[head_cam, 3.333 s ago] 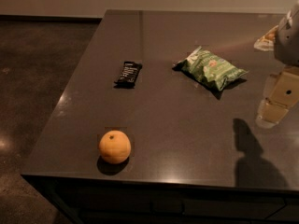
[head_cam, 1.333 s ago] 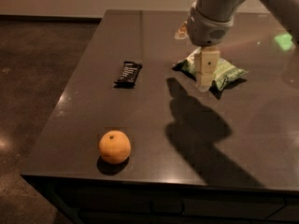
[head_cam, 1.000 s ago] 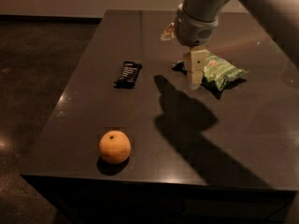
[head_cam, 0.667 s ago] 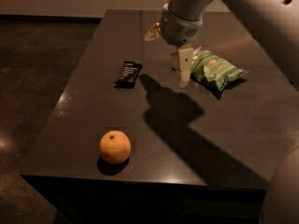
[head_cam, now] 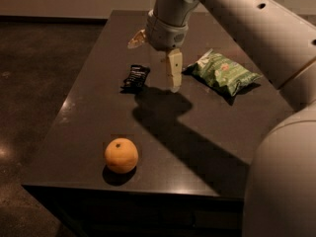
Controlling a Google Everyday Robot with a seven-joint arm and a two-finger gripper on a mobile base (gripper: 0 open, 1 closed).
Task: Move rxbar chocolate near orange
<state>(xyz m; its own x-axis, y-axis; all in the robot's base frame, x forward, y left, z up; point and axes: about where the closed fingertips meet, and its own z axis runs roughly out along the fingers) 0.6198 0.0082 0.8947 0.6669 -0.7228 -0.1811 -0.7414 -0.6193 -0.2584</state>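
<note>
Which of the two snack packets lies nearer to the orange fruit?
The small flat black bar wrapper; the crinkled green chip bag lies farther right, away from the round orange fruit. The gripper hangs between them.

One view, set high by the near edge of the table (head_cam: 79,127), tilted down across it to the far edge. The arm (head_cam: 276,48) looms close on the right. The gripper (head_cam: 154,55) hangs over the table's far-left part, fingers apart.
</note>
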